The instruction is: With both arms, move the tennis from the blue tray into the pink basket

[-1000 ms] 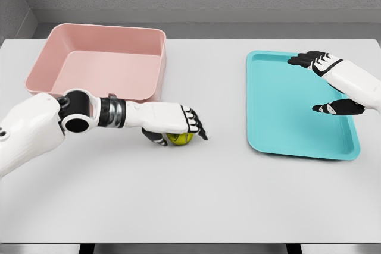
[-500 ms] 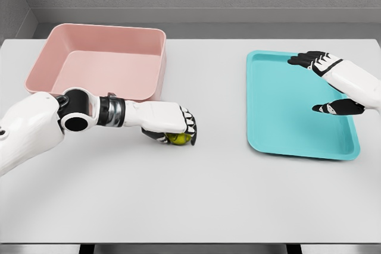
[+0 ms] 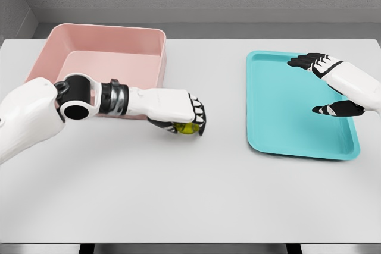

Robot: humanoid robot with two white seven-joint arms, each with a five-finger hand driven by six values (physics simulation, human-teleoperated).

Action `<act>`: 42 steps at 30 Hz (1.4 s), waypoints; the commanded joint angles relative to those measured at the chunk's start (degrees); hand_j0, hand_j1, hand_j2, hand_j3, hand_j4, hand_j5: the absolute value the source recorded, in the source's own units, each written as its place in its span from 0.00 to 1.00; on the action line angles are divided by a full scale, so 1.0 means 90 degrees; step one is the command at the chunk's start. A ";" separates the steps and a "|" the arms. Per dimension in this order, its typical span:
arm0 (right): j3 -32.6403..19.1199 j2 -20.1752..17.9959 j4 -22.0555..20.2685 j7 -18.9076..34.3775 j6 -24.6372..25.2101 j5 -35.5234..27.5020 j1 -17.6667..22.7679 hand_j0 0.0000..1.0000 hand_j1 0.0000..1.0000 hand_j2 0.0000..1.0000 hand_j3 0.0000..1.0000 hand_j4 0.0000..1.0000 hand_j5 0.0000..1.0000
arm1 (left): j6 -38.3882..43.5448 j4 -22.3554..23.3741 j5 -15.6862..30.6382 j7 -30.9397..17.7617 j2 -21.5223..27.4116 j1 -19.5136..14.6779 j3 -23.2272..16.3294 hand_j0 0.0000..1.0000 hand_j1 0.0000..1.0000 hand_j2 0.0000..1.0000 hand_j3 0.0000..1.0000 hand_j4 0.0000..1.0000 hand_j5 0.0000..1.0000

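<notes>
Centrally, left hand [image 3: 178, 110]: fingers curled around yellow tennis ball [image 3: 186, 128], just beside the pink basket [image 3: 104, 63] at upper left. Right hand [image 3: 336, 87]: fingers spread, holding nothing, over blue tray [image 3: 286, 111] at right.

Yellow-green tennis ball [image 3: 184, 128] beside pink basket [image 3: 101, 63].

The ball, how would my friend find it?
Look at the pink basket on the white table's left side. Just in front of its right corner, the left hand curls around a tennis ball, the only yellow-green thing here.
</notes>
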 commanded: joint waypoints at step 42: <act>-0.0008 -0.0034 0.0114 -0.0004 0.0019 -0.0086 0.0010 1.00 1.00 1.00 1.00 1.00 1.00 | 0.0012 0.0432 0.0980 -0.0103 0.1340 -0.0655 0.1086 0.59 0.59 0.59 0.59 0.59 0.59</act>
